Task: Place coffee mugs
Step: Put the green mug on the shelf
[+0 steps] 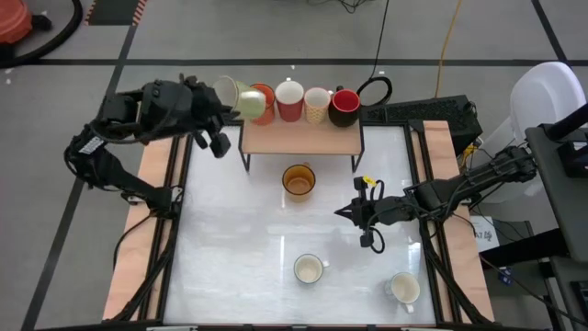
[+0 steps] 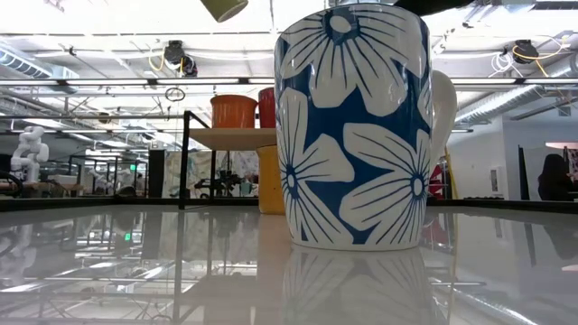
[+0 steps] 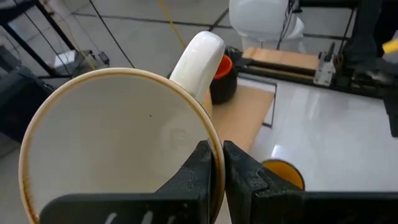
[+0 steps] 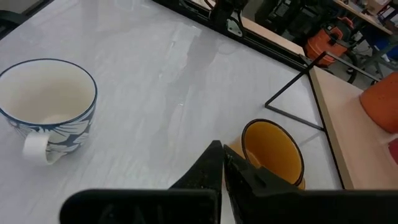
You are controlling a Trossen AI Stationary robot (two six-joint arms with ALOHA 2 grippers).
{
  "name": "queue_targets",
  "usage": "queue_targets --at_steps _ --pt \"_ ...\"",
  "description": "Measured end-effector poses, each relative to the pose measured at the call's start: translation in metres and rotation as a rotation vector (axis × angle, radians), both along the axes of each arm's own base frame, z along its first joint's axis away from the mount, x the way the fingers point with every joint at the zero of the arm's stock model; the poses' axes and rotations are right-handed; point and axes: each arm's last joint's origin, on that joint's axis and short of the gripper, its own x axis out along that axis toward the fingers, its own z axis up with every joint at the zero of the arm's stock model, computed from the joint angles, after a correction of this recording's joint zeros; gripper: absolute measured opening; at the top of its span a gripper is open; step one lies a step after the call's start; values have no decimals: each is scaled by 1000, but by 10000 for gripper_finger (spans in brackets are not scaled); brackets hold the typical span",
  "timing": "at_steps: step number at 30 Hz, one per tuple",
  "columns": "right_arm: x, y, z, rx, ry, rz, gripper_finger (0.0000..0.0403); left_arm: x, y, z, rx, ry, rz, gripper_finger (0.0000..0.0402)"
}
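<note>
My left gripper (image 1: 220,99) is shut on a cream mug (image 1: 235,95), held in the air at the left end of the wooden shelf (image 1: 301,138). An orange mug (image 1: 262,103), a red-and-white mug (image 1: 289,99), a cream mug (image 1: 317,105) and a black mug with a red inside (image 1: 344,107) stand along the shelf's far edge. An amber mug (image 1: 299,179), a blue-flowered mug (image 1: 309,268) and a white mug (image 1: 404,288) stand on the table. My right gripper (image 1: 344,212) is shut and empty, right of the amber mug (image 4: 273,152). My left gripper holds the cream mug by its rim (image 3: 215,140), some way round from the handle (image 3: 199,53). One finger (image 3: 193,174) is inside the mug and one (image 3: 245,177) outside, with the wall between them. The mug is lifted clear and tipped on its side, its mouth toward the wrist.
The shelf stands on thin black legs at the table's far middle. Black rails (image 1: 175,184) run along the table's left and right sides. The blue-flowered mug (image 2: 357,126) fills the low view. There is bare white tabletop at the near left (image 1: 230,248).
</note>
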Motion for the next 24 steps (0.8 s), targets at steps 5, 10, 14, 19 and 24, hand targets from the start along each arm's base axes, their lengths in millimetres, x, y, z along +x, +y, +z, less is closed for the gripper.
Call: queue_targets --at_steps 5,10,14,19,24 --pt "1 0 2 -12 -17 8 0 12 12 10 -23 32 -15 23" --pt "1 0 2 -13 -23 10 0 30 27 1 -70 133 -18 23" --pt "1 0 2 -13 -23 10 0 37 39 -12 -91 242 26 23" --pt "1 0 2 -13 -23 10 0 46 48 -29 -149 358 63 23" --pt "1 0 2 -13 -22 10 0 55 50 -34 -160 368 64 23"
